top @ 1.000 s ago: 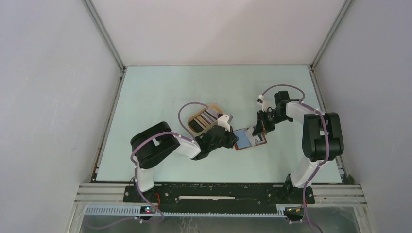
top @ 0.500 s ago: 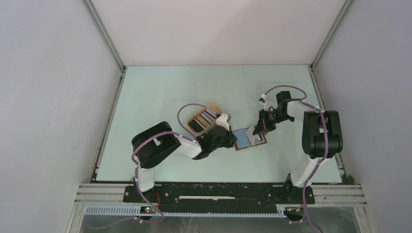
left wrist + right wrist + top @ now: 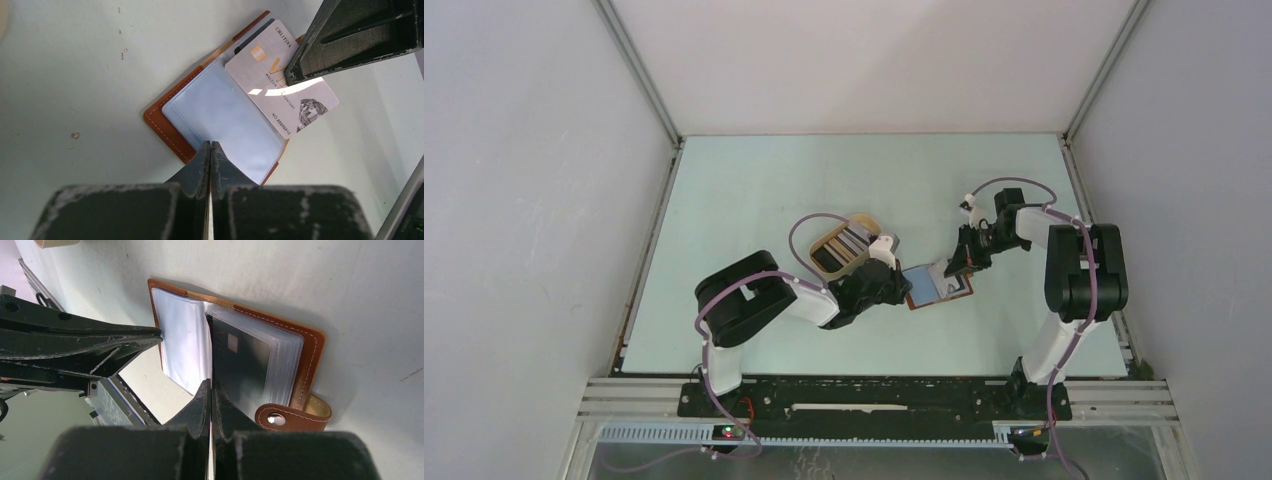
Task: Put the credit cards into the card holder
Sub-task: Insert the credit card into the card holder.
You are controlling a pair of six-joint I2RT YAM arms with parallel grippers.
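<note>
Near the middle of the table, the card holder lies open and flat between the two grippers. It is brown leather with white stitches. Inside are clear plastic pockets, and a snap tab hangs off one side.

The left gripper has its fingers squeezed together. Its tips sit on the holder's left edge and seem to pin it down. The right gripper pinches a white credit card by the middle of one long side, and the other long side is by the holder's fold.

The card looks thin, light, stiff and slick. Holding it by a long side seems best, but it could slip or bend if pushed in crooked. The pockets look soft and floppy, so the holder likely needs holding still.

More cards wait in the oval tray, just to the far left.
</note>
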